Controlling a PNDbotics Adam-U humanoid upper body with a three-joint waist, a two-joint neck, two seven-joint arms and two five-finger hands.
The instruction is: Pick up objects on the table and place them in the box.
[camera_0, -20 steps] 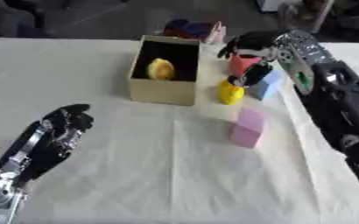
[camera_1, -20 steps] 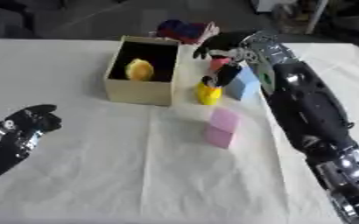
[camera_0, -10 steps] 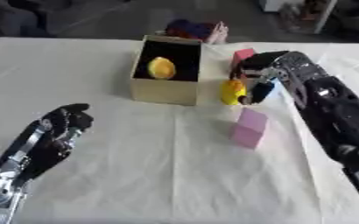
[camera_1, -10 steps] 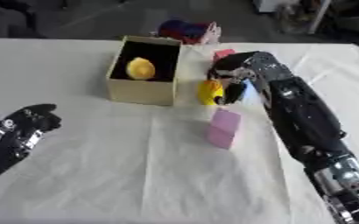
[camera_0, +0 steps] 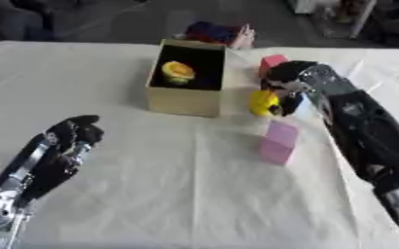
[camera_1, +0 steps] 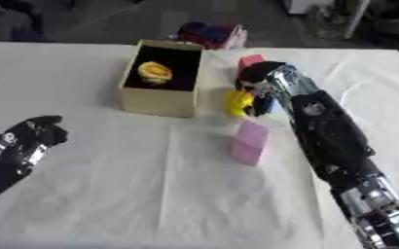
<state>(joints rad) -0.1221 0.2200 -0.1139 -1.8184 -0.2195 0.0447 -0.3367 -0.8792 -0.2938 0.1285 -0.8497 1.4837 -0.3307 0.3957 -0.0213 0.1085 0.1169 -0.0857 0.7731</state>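
Left eye view: we find the right hand right of centre, fingers curled down around a yellow object whose shape we cannot make out. A red block peeks from behind that hand, mostly hidden, and a sliver of blue shows at its right. The open box stands just left, holding a yellow-orange item. A pink block lies below the hand, apart from it. At lower left the left hand rests with relaxed fingers, its arm cut off by the frame. The tabletop lies bare across the lower middle. Dark and pink things behind the box stay indistinct.
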